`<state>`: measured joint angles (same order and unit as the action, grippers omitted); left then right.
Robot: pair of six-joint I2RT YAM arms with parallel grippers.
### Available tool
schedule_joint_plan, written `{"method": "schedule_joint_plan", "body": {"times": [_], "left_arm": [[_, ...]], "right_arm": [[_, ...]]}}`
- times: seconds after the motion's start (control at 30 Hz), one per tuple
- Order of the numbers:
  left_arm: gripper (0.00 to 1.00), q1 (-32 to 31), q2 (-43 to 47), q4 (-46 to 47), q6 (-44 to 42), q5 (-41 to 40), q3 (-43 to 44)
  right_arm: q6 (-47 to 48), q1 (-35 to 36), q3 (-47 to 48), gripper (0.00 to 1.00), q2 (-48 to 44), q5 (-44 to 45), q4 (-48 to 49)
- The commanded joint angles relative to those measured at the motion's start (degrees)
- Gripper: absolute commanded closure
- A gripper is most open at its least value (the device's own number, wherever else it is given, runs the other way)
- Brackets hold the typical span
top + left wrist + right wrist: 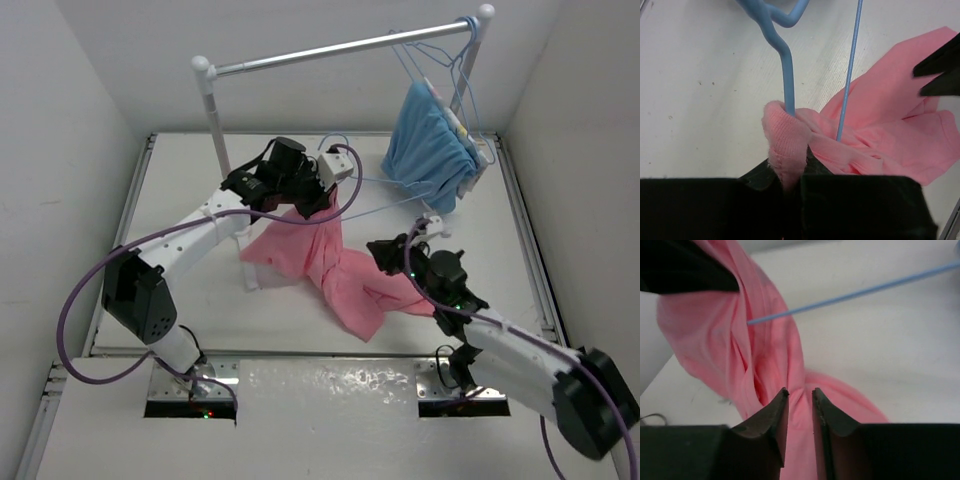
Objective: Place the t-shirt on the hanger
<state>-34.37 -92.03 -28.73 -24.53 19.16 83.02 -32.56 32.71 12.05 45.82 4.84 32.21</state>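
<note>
The salmon-pink t-shirt [330,260] lies bunched on the white table between the two arms. My left gripper [318,203] is shut on its ribbed collar [786,150] and lifts that end. The light-blue wire hanger [787,85] stands just beyond the collar; its neck runs down into the collar opening, and one thin arm [850,70] passes into the cloth. The hanger also shows in the top view [385,183]. My right gripper [385,252] is closing on a twisted fold of the t-shirt [800,405], lower down the cloth. In the right wrist view a hanger arm [850,294] enters the fabric.
A silver rail [340,48] on white posts [213,115] spans the back. A light-blue garment [430,140] and spare blue hangers [440,50] hang at its right end. White walls close in the table on three sides.
</note>
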Motion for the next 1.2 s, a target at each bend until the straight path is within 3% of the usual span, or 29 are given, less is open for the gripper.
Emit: {"method": "schedule_joint_plan", "body": {"times": [0.0,0.03,0.17,0.3,0.53,0.63,0.77,0.83,0.97,1.07,1.17], "left_arm": [[1.00,0.1,1.1,0.9,0.7,1.6,2.0],[1.00,0.0,1.5,1.0,0.5,1.9,1.7],[1.00,-0.1,3.3,1.7,0.8,1.8,0.2],[1.00,-0.1,2.9,1.6,1.2,3.0,-0.1],[1.00,-0.1,1.9,1.1,1.7,4.5,1.3],[1.00,0.0,0.4,-1.4,1.4,6.8,4.4],[1.00,0.0,0.5,-1.2,1.7,7.2,3.8],[1.00,0.0,0.4,-2.5,1.1,6.8,5.1],[1.00,0.0,0.7,-1.5,0.0,4.3,3.7],[1.00,0.0,1.9,-1.2,-1.3,4.0,1.9],[1.00,-0.1,1.1,-2.9,-2.5,6.1,3.1]], "right_arm": [[-5.6,0.8,4.3,0.78,12.2,-8.4,12.0],[-5.9,0.9,5.9,0.78,18.3,-9.9,13.0],[-8.7,1.9,10.3,0.68,28.1,-14.0,20.5],[-11.0,3.6,8.3,0.61,31.5,-12.0,28.1],[-13.0,6.0,9.6,0.51,40.1,-11.0,32.2],[-14.1,6.0,7.9,0.51,41.5,-8.8,34.2],[-13.8,5.9,8.2,0.62,42.4,-7.7,34.1],[-14.9,5.9,7.0,0.61,43.7,-8.8,37.3],[-10.3,5.9,1.1,0.45,36.9,-13.0,37.9],[-5.4,6.0,-4.0,0.31,23.3,-9.4,24.9],[-3.2,6.0,-4.0,0.28,14.7,-4.9,17.4]]}}
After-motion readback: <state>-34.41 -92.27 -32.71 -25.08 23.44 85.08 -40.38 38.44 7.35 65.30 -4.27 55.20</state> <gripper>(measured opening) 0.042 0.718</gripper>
